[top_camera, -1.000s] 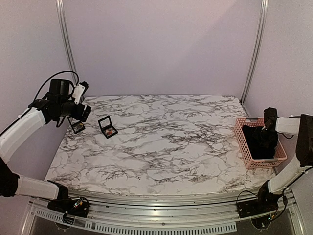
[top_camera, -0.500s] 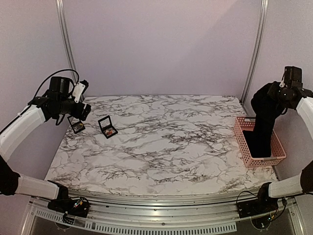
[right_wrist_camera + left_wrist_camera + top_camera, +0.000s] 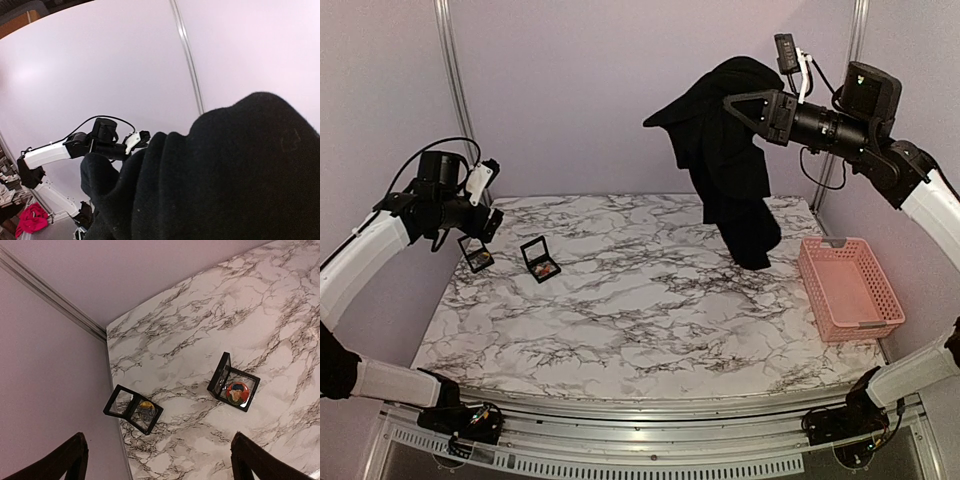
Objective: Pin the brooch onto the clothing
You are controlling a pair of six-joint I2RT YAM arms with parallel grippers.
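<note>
1. Left hand [image 3: 160, 467]: released, fingers spread wide, holding nothing. It hovers above the far left corner of the desk [image 3: 650, 300].
2. Below it, two open boxes stand on the desk, near each other but apart: left box [image 3: 132, 409] and right box [image 3: 235, 388]. Each holds a round brooch [image 3: 237, 391].
3. Shirt [image 3: 730, 150]: bunched, hanging in the air over the desk's far right, left of the basket [image 3: 850, 290] and out of it.
4. Right hand [image 3: 745, 105]: clenched on the shirt's upper fold, held high. My wrist view shows black cloth up close, with the wall and my left arm beyond.

Status: early. No brooch taken, nothing pinned. Remaining, in my judgement: spread the shirt flat on the desk, take a brooch from its box, pin it to the front.
</note>
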